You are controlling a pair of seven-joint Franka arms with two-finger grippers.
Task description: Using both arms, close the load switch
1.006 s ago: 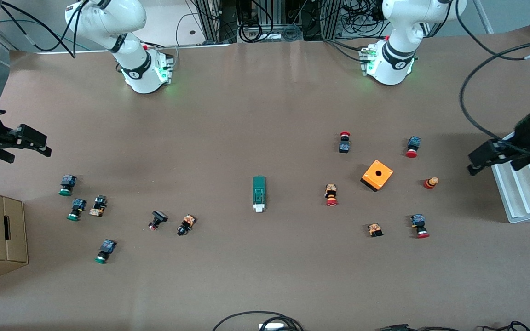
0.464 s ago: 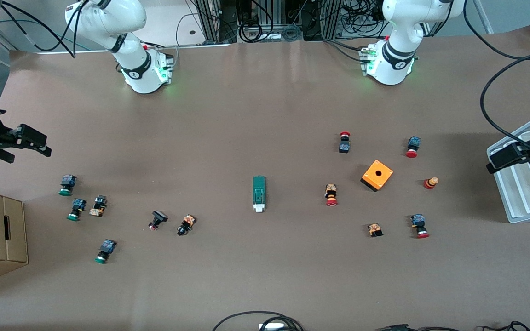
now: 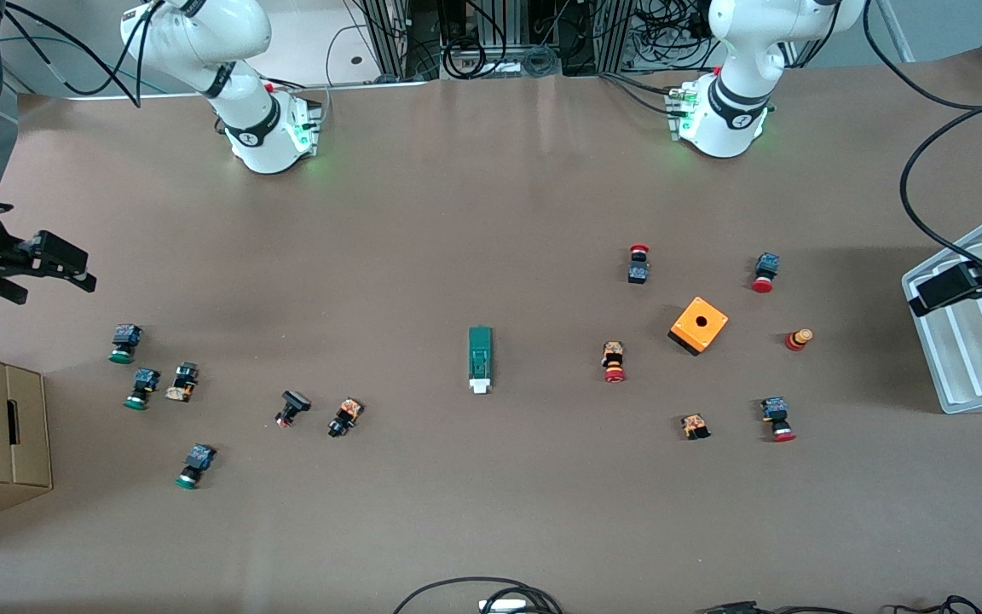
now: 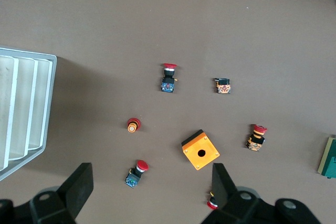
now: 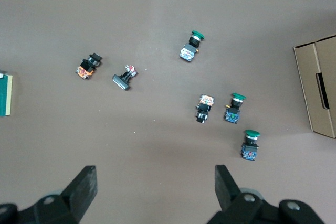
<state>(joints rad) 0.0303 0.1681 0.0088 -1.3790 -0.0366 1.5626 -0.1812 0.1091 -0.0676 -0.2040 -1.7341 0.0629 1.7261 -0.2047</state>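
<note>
Load switch [image 3: 480,360] mid-table, untouched, white tab nearest the camera; left gripper [image 4: 149,190] over tray [image 3: 973,358], right gripper [image 5: 155,190] above green buttons [image 5: 235,107], both gaping wide: converge gently, pinch squarely.

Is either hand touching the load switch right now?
No. The load switch lies alone mid-table, while the left hand is over the white tray and the right hand waits at the other end.
</note>
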